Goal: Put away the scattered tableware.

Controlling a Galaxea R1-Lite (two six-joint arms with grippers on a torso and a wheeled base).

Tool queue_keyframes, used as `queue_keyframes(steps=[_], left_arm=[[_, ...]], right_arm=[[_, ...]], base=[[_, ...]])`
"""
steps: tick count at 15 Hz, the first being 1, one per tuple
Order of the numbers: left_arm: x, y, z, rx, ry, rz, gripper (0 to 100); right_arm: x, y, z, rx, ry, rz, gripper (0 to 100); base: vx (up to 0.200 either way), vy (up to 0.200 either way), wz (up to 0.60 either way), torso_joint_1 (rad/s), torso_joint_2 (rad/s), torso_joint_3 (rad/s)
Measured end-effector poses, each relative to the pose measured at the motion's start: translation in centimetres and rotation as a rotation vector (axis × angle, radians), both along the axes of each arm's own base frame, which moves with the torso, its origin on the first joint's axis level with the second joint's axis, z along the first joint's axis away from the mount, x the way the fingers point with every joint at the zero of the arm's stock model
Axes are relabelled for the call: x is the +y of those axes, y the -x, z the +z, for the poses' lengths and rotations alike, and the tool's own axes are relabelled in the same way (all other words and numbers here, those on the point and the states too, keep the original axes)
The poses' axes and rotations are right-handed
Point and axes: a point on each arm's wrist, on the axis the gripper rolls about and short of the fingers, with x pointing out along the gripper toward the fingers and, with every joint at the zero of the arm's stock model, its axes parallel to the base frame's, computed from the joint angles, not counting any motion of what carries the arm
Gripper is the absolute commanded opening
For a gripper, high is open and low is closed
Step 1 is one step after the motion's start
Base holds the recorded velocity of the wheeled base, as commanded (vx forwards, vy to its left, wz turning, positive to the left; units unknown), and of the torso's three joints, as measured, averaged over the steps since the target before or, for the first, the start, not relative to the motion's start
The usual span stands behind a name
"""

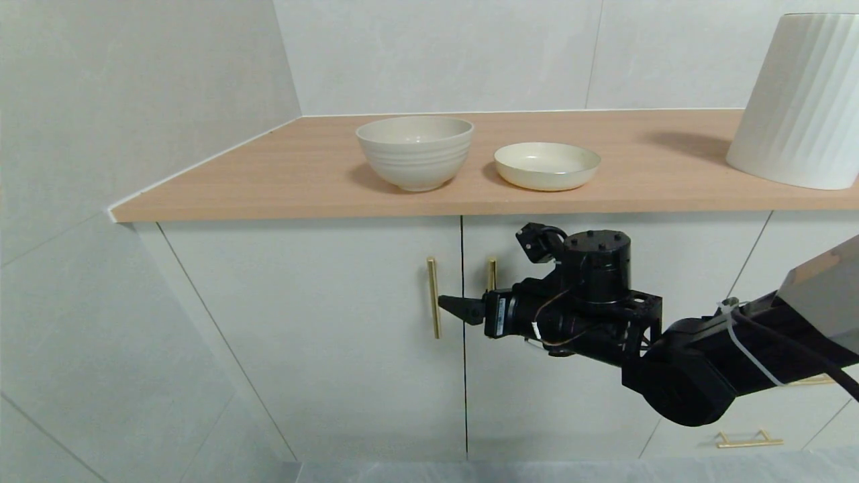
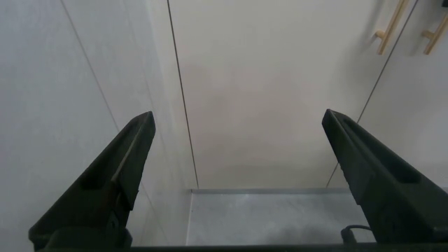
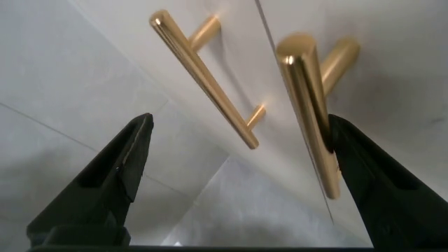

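Observation:
A deep cream bowl (image 1: 415, 153) and a shallow cream dish (image 1: 547, 166) stand side by side on the wooden countertop (image 1: 268, 181). Below them, two cabinet doors meet at a seam, each with a vertical gold handle (image 1: 433, 297) (image 1: 492, 274). My right gripper (image 1: 462, 308) is at handle height in front of the seam. In the right wrist view it is open (image 3: 238, 182), with both gold handles (image 3: 203, 77) (image 3: 311, 105) between its fingers; the nearer handle lies close to one finger (image 3: 371, 182). My left gripper (image 2: 238, 182) is open and holds nothing, held back from the left cabinet door.
A large white ribbed container (image 1: 798, 100) stands on the counter at the right. Tiled walls close off the left side and the back. Another gold handle (image 1: 748, 441) sits low on the right cabinet. Grey floor (image 2: 266, 217) runs along the cabinet foot.

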Motion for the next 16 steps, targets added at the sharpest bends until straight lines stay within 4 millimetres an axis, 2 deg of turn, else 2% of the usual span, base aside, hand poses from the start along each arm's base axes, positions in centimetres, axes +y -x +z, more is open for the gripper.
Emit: queue_keyframes(steps=[7,11,16], left_arm=[[0.0,0.0,0.0,0.000,0.000,-0.001,100],[0.0,0.0,0.0,0.000,0.000,0.000,100],[0.0,0.0,0.0,0.000,0.000,0.000,100]], right_arm=[[0.4,1.3,0.2,0.037,-0.021,0.031,100],[-0.1,2.4,0.6,0.059,-0.035,0.099,100],[-1.5,5.8,1.4,0.093,-0.039,0.186,100]], base=[[0.000,0.000,0.00,0.000,0.00,0.000],[0.000,0.000,0.00,0.000,0.00,0.000],[0.000,0.000,0.00,0.000,0.00,0.000]])
